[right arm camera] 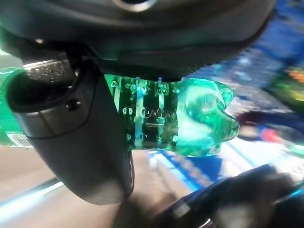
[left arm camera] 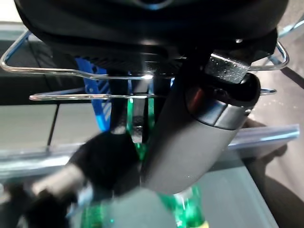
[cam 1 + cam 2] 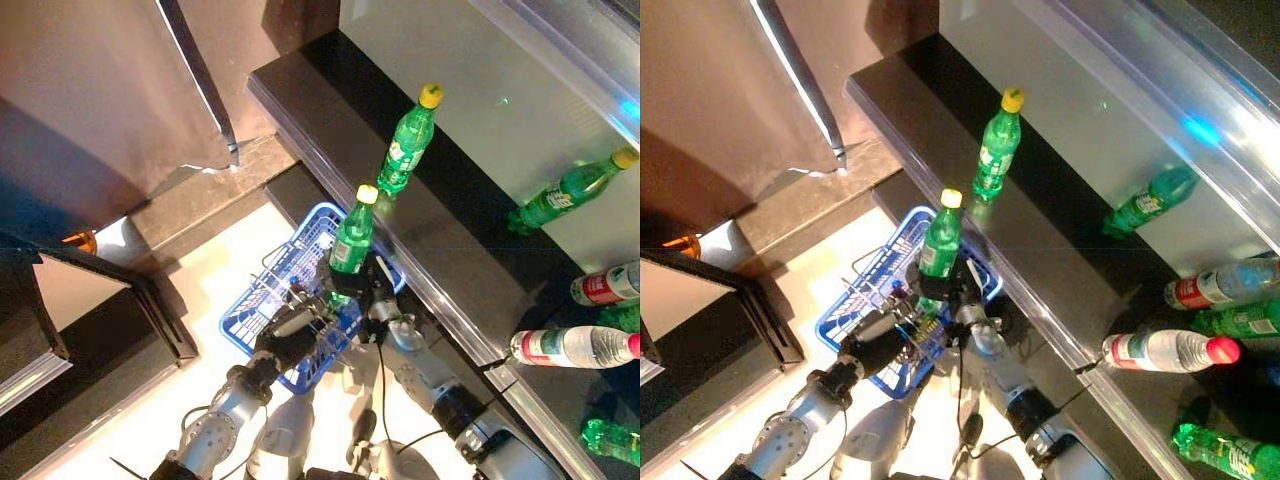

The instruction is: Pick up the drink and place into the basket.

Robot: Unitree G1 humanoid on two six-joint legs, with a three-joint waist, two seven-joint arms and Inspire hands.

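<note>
The left hand [image 3: 290, 340] is gripping the basket [image 3: 300, 262] by its wire handle, at 7 o'clock of the bottle [image 3: 352, 238]. The right hand [image 3: 372, 292] is clasping that bottle upright over the basket (carry step); next, lowering and releasing.

A second green bottle [image 3: 409, 140] stood upright on the dark counter [image 3: 470, 290] at upper centre — more bottles [image 3: 572, 346] lay at right.

Five green bottles [image 3: 352, 236], two clear bottles [image 3: 575, 346], one basket [image 3: 285, 268]
</note>
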